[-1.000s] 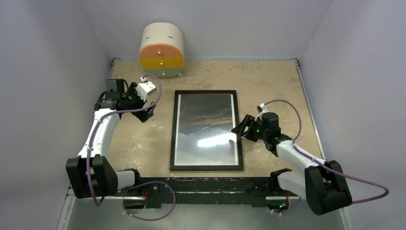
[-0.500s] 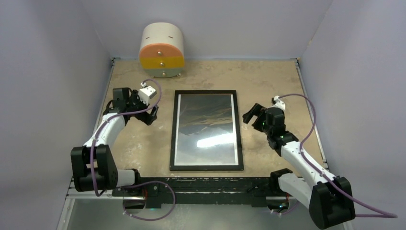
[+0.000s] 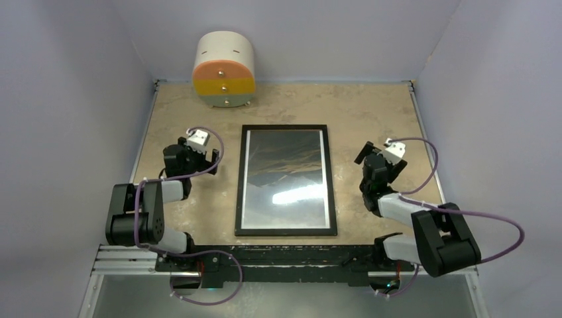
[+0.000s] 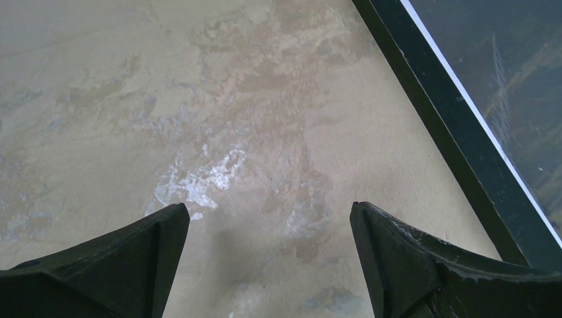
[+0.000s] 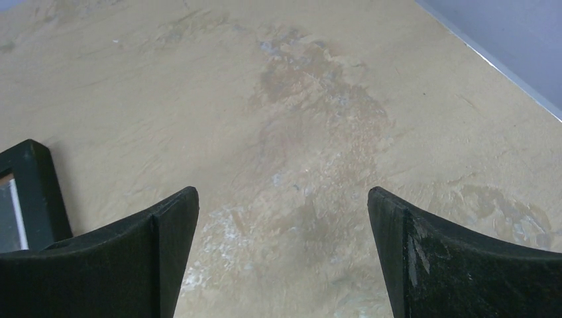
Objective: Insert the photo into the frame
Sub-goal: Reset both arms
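Since the photo (image 3: 285, 173) already lies flat inside the frame (image 3: 285, 231), its thin white border sitting evenly within the black edge, neither arm has anything to hold. Frame and photo rest mid-bench (image 3: 378, 112), long side running near to far, with glare crossing the glossy surface.

The left pincer (image 4: 268, 215) hangs released over bare bench just left of the frame, with nothing between its spread fingers. Only the frame's black left edge and a strip of the picture show at the right of its wrist view. The right pincer (image 5: 281, 199) is likewise released and empty, off to the frame's right, with one black corner showing at the left of its view.

Both stand apart from the frame, which I judge suits a finished placement, since contact now could only shift the sheet. A small rounded drawer unit (image 3: 223, 69) stands at the far left, well apart.
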Tool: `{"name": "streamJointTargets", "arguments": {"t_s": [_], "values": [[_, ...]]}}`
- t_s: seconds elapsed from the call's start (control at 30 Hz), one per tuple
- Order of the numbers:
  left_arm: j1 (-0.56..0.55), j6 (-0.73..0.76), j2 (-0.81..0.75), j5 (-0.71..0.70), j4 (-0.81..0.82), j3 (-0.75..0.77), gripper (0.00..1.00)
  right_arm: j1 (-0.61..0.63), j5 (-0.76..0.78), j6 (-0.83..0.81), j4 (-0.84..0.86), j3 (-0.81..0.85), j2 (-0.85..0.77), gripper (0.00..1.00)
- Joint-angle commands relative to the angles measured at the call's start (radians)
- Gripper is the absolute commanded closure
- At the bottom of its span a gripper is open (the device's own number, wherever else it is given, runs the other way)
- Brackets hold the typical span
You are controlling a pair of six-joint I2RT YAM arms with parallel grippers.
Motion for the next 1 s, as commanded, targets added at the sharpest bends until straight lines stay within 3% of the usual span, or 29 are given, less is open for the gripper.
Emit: {"name": "streamJointTargets", "arguments": {"t_s": [0.0, 0.17, 0.23, 0.3, 0.37, 0.43, 0.53, 0.6, 0.67, 0.77, 0.87, 0.9, 0.97], "values": [[0.008, -0.084, 0.072, -0.022, 0.36, -0.032, 0.0, 0.001, 0.082, -0.115, 0.44, -0.091, 0.078, 0.01], [0.006, -0.098, 0.092, -0.031, 0.334, -0.007, 0.0, -0.002, 0.08, -0.239, 0.641, -0.111, 0.171, 0.01], [0.005, -0.124, 0.095, -0.03, 0.382, -0.023, 0.0, -0.006, 0.084, -0.257, 0.752, -0.123, 0.248, 0.01], [0.005, -0.148, 0.125, -0.021, 0.538, -0.07, 0.0, -0.008, 0.076, -0.343, 0.861, -0.112, 0.304, 0.01], [-0.001, -0.15, 0.167, -0.025, 0.58, -0.071, 0.0, -0.008, -0.021, -0.335, 0.764, -0.092, 0.296, 0.01], [-0.031, -0.12, 0.153, -0.075, 0.504, -0.053, 0.0, -0.008, -0.036, -0.333, 0.76, -0.086, 0.298, 0.01], [-0.085, -0.059, 0.152, -0.146, 0.623, -0.132, 0.0, -0.008, -0.038, -0.34, 0.77, -0.088, 0.303, 0.01], [-0.116, -0.051, 0.205, -0.125, 0.853, -0.214, 0.0, -0.008, -0.041, -0.342, 0.774, -0.089, 0.303, 0.01], [-0.126, -0.029, 0.158, -0.152, 0.73, -0.197, 0.0, -0.008, -0.046, -0.343, 0.778, -0.091, 0.304, 0.01], [-0.123, -0.062, 0.18, -0.189, 0.685, -0.149, 0.0, -0.019, -0.094, -0.344, 0.769, -0.086, 0.309, 0.01], [-0.119, -0.068, 0.193, -0.186, 0.726, -0.155, 0.0, -0.106, -0.295, -0.292, 0.672, -0.07, 0.327, 0.01], [-0.118, -0.067, 0.181, -0.187, 0.695, -0.15, 0.0, -0.118, -0.275, -0.314, 0.79, -0.081, 0.363, 0.01], [-0.118, -0.068, 0.178, -0.187, 0.693, -0.155, 0.0, -0.127, -0.302, -0.252, 0.632, -0.056, 0.317, 0.01]]}}
